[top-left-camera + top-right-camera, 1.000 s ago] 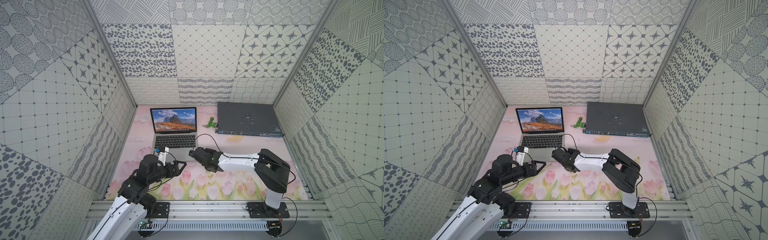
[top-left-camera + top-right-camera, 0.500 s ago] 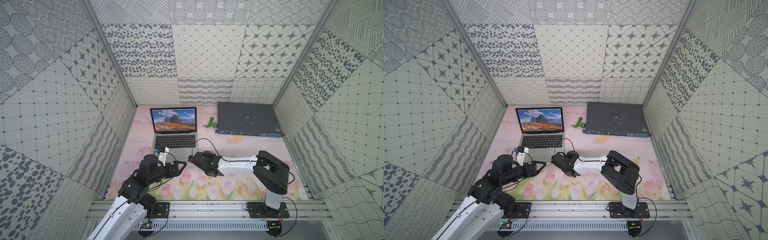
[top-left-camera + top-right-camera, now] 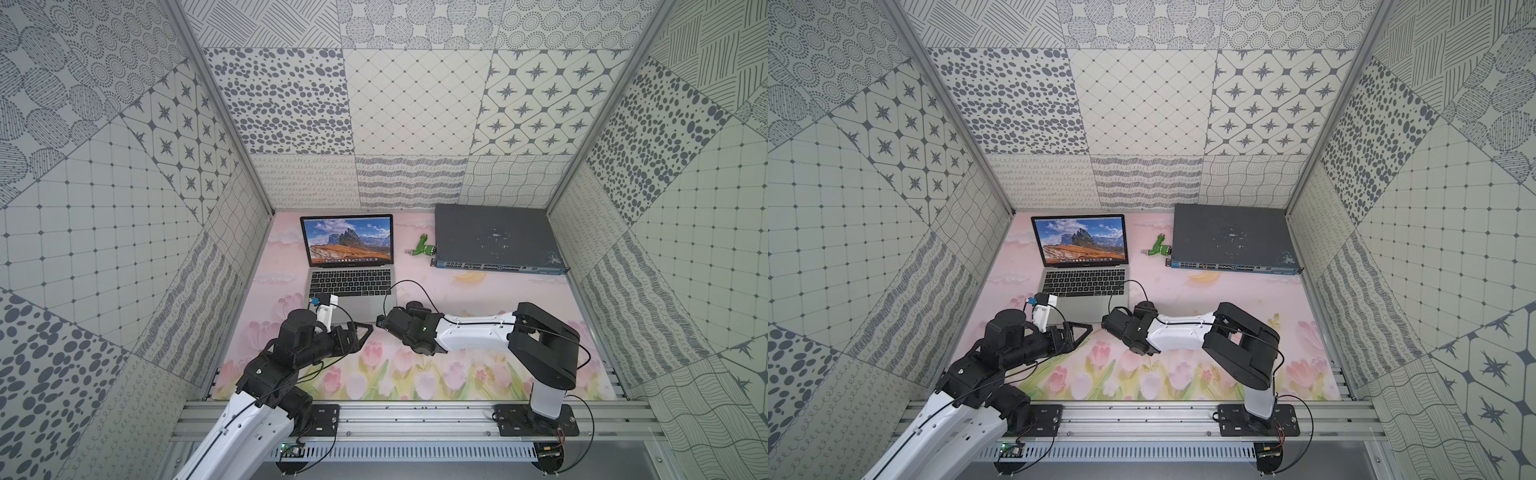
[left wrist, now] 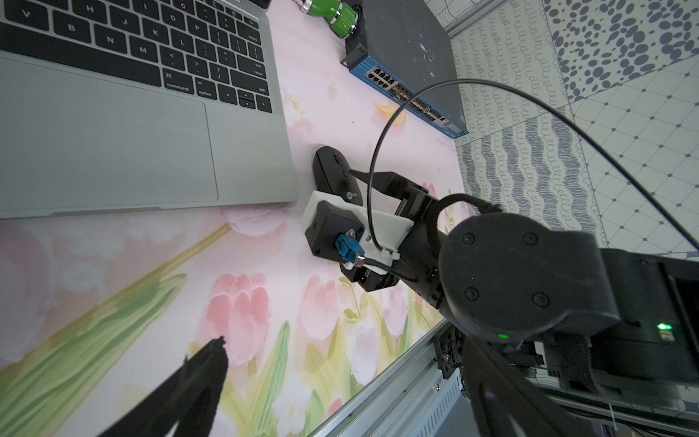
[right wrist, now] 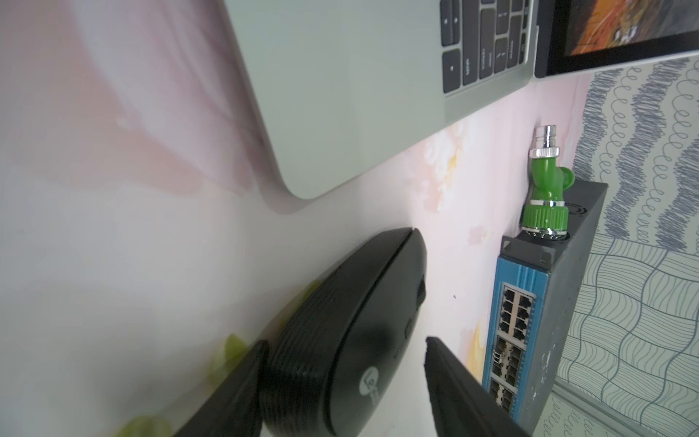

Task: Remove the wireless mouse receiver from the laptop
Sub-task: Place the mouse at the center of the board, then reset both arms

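The silver-grey laptop (image 3: 351, 286) stands open at the back left, also seen in a top view (image 3: 1084, 291). The wireless mouse receiver does not show in any view. A black oval mouse (image 5: 340, 321) lies beside the laptop's front right corner (image 4: 264, 170). My right gripper (image 5: 344, 342) is open around the mouse. One finger (image 5: 242, 382) touches its ribbed side and the other finger (image 5: 457, 386) stands apart from it. My left gripper (image 3: 365, 330) hovers open and empty just in front of the laptop, with one finger (image 4: 200, 378) over the tulip mat.
A dark grey network switch (image 3: 496, 237) lies at the back right, with a green connector (image 3: 422, 248) against its left end. The right wrist's cable (image 3: 399, 286) loops over the laptop's right edge. Patterned walls close in three sides, and a metal rail (image 3: 395, 415) runs along the front.
The right gripper's jaws have widened round the mouse and its wrist has drawn slightly toward the front. The left arm has not moved.
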Action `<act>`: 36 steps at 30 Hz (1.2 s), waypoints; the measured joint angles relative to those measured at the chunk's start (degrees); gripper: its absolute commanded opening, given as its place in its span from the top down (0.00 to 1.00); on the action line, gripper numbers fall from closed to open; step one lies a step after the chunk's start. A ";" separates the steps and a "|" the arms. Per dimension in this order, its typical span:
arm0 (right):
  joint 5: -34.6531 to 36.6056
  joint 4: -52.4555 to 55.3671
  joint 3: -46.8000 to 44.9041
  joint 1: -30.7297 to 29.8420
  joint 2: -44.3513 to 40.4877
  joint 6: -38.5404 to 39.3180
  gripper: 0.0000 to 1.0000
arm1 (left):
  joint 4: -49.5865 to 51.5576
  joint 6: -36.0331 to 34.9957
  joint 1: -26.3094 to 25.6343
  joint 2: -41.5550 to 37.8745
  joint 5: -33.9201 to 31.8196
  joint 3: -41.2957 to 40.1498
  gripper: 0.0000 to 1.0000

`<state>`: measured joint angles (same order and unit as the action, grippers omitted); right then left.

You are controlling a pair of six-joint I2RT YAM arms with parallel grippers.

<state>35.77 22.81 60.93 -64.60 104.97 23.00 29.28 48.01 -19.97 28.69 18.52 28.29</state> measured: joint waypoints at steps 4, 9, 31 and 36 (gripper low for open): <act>-1.27 1.03 0.00 -0.15 -1.25 -0.44 0.19 | -0.02 0.00 0.00 0.00 0.26 -0.02 0.01; -4.61 2.86 0.00 -0.50 -5.35 -1.64 0.14 | -0.02 -0.26 0.00 -0.02 0.26 -0.02 0.01; -22.75 -20.48 -26.16 44.76 -42.18 -26.62 0.03 | -27.69 -27.67 0.70 15.93 -31.01 -10.01 0.01; -21.84 -31.34 -34.97 50.40 -39.76 -27.10 0.03 | -43.89 -36.37 6.10 28.26 -33.27 -15.15 0.01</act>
<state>13.93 -8.54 25.96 -14.20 65.21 -4.10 -14.61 11.64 -13.87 56.95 -14.74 13.15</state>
